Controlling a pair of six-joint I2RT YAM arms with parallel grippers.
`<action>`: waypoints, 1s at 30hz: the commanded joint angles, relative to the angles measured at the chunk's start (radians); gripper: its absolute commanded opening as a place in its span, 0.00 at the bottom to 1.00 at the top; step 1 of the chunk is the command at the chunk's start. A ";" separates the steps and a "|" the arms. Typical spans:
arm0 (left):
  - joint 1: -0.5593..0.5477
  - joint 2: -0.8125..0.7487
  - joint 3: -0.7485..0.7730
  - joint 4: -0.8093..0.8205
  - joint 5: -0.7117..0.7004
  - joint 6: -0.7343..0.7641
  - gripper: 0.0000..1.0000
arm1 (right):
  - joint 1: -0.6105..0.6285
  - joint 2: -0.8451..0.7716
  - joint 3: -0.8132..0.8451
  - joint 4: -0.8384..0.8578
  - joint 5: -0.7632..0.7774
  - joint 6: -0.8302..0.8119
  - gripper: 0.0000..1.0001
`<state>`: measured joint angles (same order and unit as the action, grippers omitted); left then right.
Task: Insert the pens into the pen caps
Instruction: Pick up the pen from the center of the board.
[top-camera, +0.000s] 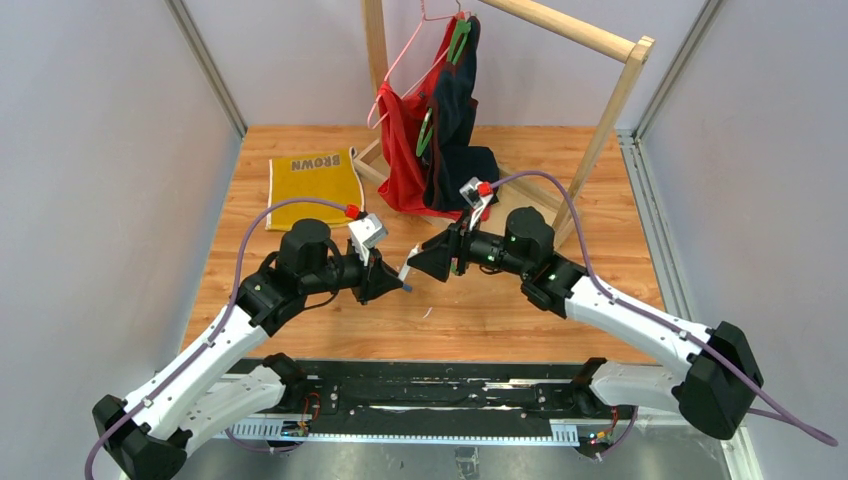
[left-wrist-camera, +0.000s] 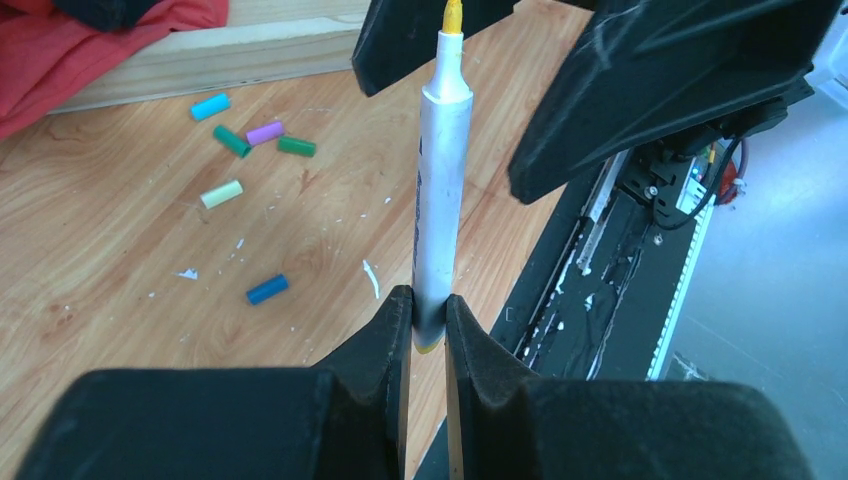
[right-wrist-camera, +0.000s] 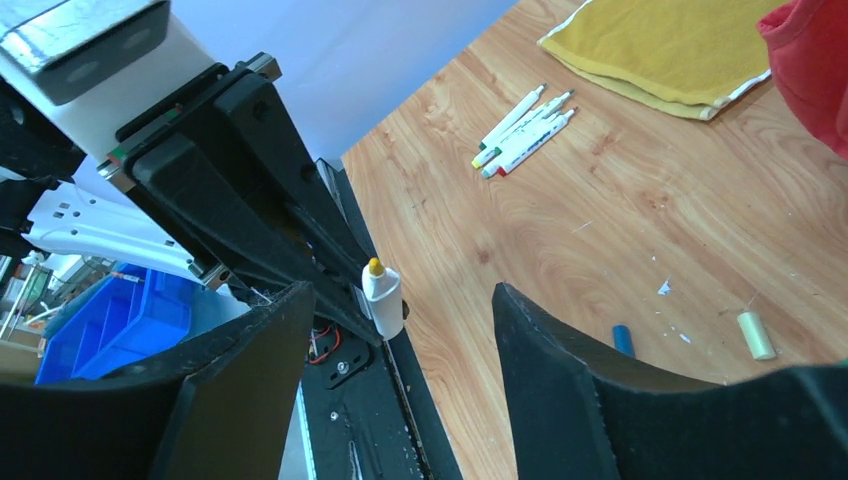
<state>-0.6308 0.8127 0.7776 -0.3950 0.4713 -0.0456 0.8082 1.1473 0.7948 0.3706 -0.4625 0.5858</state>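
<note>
My left gripper (left-wrist-camera: 428, 310) is shut on the lower end of a white pen (left-wrist-camera: 443, 200) with a bare yellow tip, which points away from it. My right gripper (right-wrist-camera: 403, 292) faces that pen (right-wrist-camera: 382, 298) with its jaws open on either side of the tip and nothing in them. In the top view the two grippers meet over the middle of the table, the pen (top-camera: 409, 267) between them. Several pen caps lie on the wood, among them light blue (left-wrist-camera: 210, 106), purple (left-wrist-camera: 265, 132), pale yellow (left-wrist-camera: 221, 194) and blue (left-wrist-camera: 267, 289). Several more pens (right-wrist-camera: 525, 130) lie bunched near the yellow cloth.
A wooden rack (top-camera: 610, 110) at the back carries red and dark garments (top-camera: 440, 130) on hangers. A yellow cloth (top-camera: 315, 185) lies at the back left. A black rail (top-camera: 430, 395) runs along the near edge. White scraps dot the wood (left-wrist-camera: 372, 278).
</note>
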 joint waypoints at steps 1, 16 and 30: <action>-0.007 -0.017 -0.009 0.032 0.031 0.013 0.00 | 0.025 0.031 0.060 0.057 -0.010 0.005 0.63; -0.007 -0.004 -0.007 0.035 0.027 -0.001 0.52 | 0.052 0.091 0.057 0.147 -0.087 0.037 0.01; -0.003 -0.013 0.020 -0.009 -0.265 -0.022 0.00 | 0.054 0.088 0.034 0.021 0.009 -0.037 0.27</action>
<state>-0.6373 0.8139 0.7731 -0.3981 0.4339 -0.0509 0.8448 1.2655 0.8402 0.4927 -0.5167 0.6224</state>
